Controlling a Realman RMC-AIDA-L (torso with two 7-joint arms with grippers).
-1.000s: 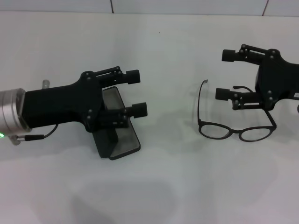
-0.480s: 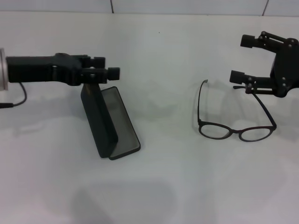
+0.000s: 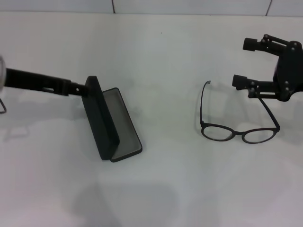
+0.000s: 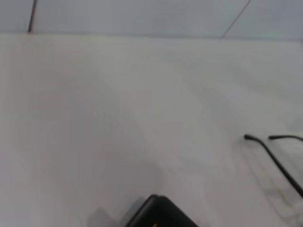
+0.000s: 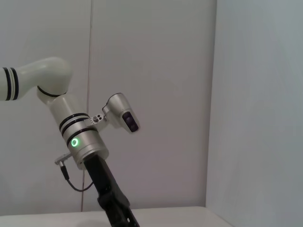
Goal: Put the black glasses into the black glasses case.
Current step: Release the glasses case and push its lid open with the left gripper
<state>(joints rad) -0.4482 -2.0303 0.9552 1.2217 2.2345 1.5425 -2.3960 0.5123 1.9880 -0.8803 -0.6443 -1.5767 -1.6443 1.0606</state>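
On a white tabletop, the left pincer, fingers hidden, nears the open black glasses case, while the right pincer hovers spread above the unfolded black glasses, whose thin temple could slip when pinched.

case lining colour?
Grey. The open black glasses case shows its grey inside best in the head view, with the left gripper at its raised lid.
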